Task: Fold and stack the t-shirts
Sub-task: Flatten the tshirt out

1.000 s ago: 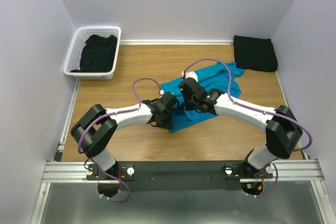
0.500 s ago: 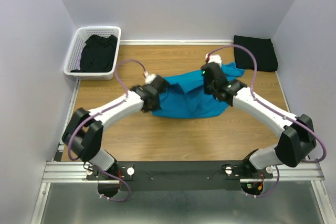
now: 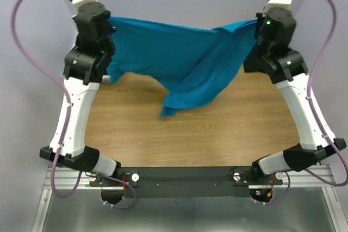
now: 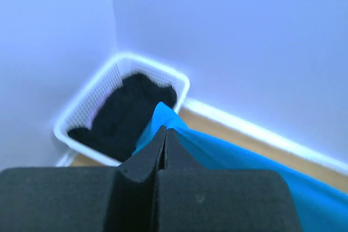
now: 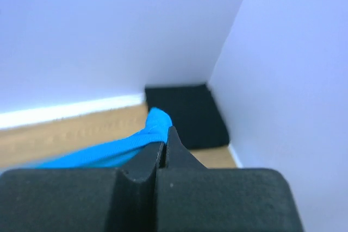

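Note:
The teal-blue t-shirt (image 3: 179,58) hangs stretched in the air between both raised arms, its lower part drooping toward the wooden table (image 3: 190,139). My left gripper (image 3: 109,25) is shut on the shirt's left end, seen at my fingertips in the left wrist view (image 4: 164,130). My right gripper (image 3: 256,23) is shut on its right end (image 5: 157,120). A black t-shirt (image 4: 125,115) lies in the white basket (image 4: 117,66). A folded black t-shirt (image 5: 187,113) lies in the far right corner. The black shirt in the basket is hidden and the folded one partly hidden by the arms in the top view.
Pale walls close in the table on the left, back and right. Purple cables (image 3: 27,52) loop out from both wrists. The aluminium rail (image 3: 190,180) with the arm bases runs along the near edge.
Both arms have lifted high and spread apart, raising the teal shirt off the table and stretching it out between them. The arms now cover the basket and part of the folded black shirt.

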